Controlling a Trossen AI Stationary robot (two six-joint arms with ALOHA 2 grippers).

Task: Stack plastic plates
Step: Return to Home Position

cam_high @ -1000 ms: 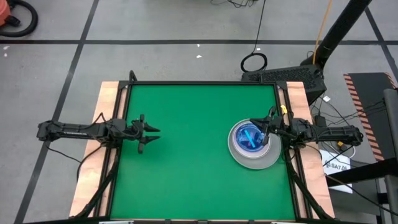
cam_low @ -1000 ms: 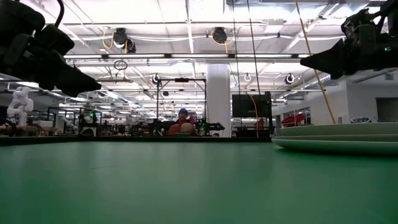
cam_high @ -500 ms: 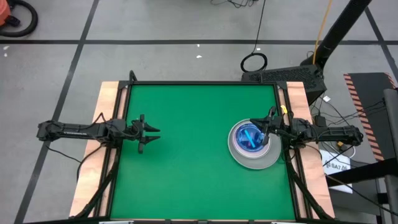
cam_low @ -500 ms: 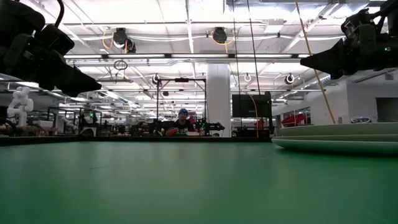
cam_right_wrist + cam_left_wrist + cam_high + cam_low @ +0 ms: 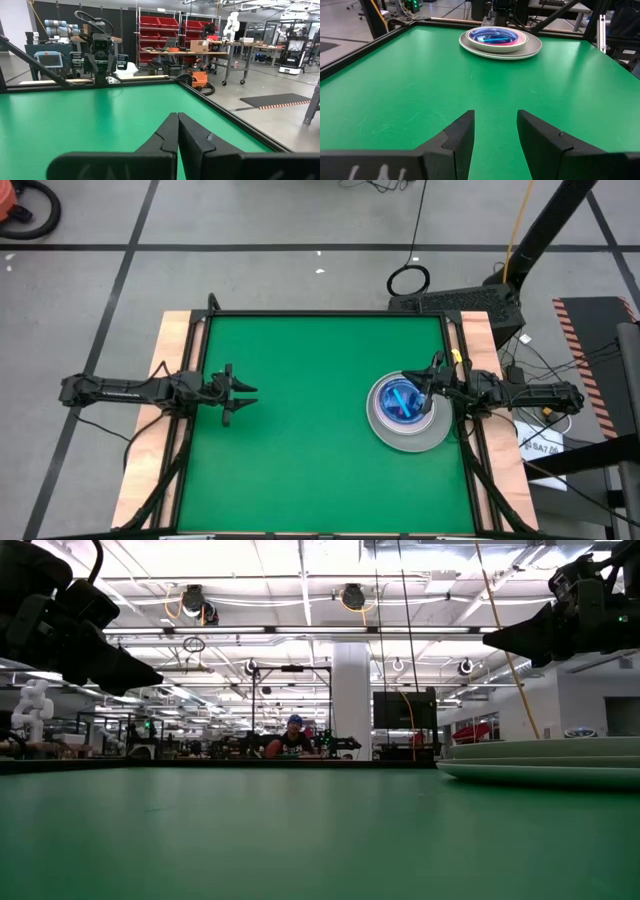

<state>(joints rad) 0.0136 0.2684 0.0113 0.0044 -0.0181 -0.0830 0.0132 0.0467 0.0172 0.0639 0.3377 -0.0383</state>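
The plastic plates (image 5: pixel 406 408) stand in one stack on the green mat at the table's right side: a large grey plate at the bottom, paler ones on it, translucent pink and blue small plates (image 5: pixel 495 36) on top. In the low view the stack's edge (image 5: pixel 545 762) shows at the right. My right gripper (image 5: pixel 428 392) hovers shut over the stack's right rim, touching nothing; its fingers (image 5: pixel 177 131) meet. My left gripper (image 5: pixel 246 396) waits open at the table's left side, above the mat (image 5: pixel 495 127).
The green mat (image 5: pixel 310 380) lies bare between the two arms. A black raised frame (image 5: pixel 325 313) runs around it, with wooden strips (image 5: pixel 170 360) outside. Beyond the far edge the room holds shelves and benches, and a person (image 5: pixel 293 738) sits far off.
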